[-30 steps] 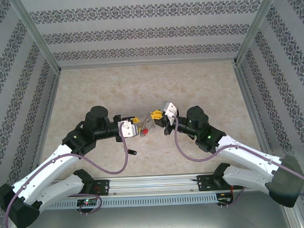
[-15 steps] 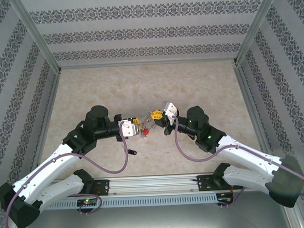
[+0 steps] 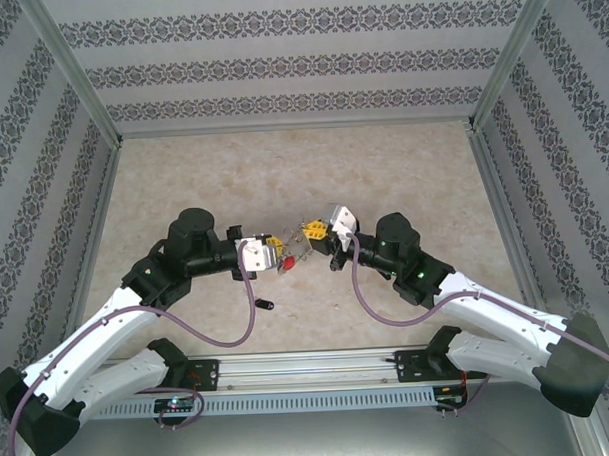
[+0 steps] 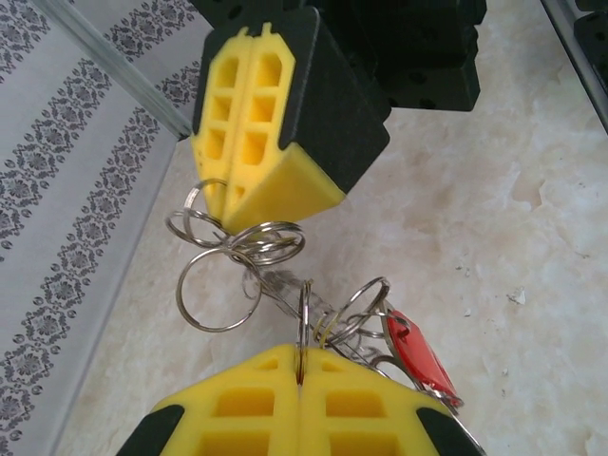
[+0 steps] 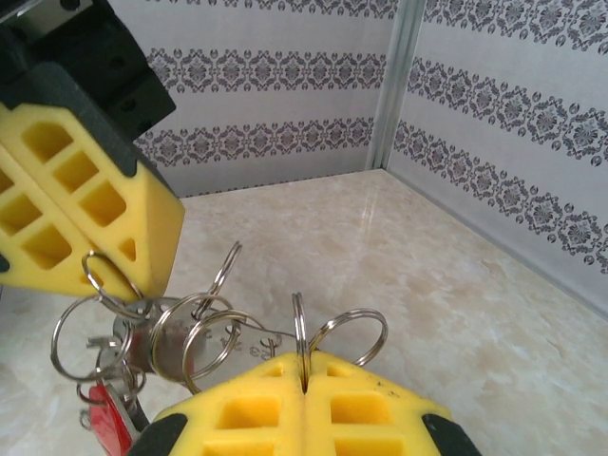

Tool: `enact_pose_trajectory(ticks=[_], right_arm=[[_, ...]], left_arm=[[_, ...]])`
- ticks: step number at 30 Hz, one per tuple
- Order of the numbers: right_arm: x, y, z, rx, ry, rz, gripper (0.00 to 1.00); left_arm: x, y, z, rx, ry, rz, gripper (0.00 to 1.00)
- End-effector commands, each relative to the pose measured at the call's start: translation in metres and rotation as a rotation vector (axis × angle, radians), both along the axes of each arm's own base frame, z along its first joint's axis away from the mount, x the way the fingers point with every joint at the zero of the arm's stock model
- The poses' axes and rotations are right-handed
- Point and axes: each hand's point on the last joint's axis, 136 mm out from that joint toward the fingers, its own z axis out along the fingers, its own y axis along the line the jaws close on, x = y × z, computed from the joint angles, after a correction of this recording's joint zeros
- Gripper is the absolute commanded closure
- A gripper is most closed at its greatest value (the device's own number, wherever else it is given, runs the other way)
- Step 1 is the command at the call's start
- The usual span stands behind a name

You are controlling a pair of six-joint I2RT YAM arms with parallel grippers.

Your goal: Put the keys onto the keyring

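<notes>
The keyring (image 3: 294, 249) hangs above the table between my two grippers, a cluster of silvery rings with a red tag (image 3: 286, 265). My left gripper (image 3: 279, 257) is shut on one ring (image 4: 303, 328) of the keyring, its yellow pads (image 4: 249, 399) pressed together. The red tag (image 4: 418, 356) dangles just right of them. My right gripper (image 3: 310, 231) is shut on another ring (image 5: 300, 342) at the cluster's opposite end. Each wrist view shows the other gripper's yellow pads pinching the far rings. A small dark object lies on the table near the left arm's cable.
Patterned walls enclose the beige marbled table (image 3: 282, 169) on three sides. A metal rail (image 3: 310, 373) with both arm bases runs along the near edge. The left arm's purple cable (image 3: 249, 310) loops down close to the small dark object.
My left gripper has closed onto a ring of the keyring. The red tag has swung a little toward it. The right gripper has kept its grip and place.
</notes>
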Motion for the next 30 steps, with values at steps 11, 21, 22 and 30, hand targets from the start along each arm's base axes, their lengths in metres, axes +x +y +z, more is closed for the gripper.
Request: enact_pose_trajectory(ticks=[11, 21, 22, 30], right_arm=[[-0.032, 0.006, -0.059, -0.221, -0.045, 0.215, 0.86], [-0.029, -0.015, -0.037, -0.267, -0.151, 0.176, 0.78], [-0.031, -0.015, -0.034, -0.274, -0.162, 0.185, 0.78], [-0.024, -0.010, -0.025, -0.379, -0.263, 0.227, 0.83]], left_arm=[[0.000, -0.010, 0.006, -0.011, 0.029, -0.058, 1.00], [-0.001, -0.013, -0.003, 0.044, 0.079, -0.090, 1.00], [-0.001, -0.014, -0.003, 0.045, 0.081, -0.096, 1.00], [-0.003, -0.016, -0.007, 0.053, 0.073, -0.123, 1.00]])
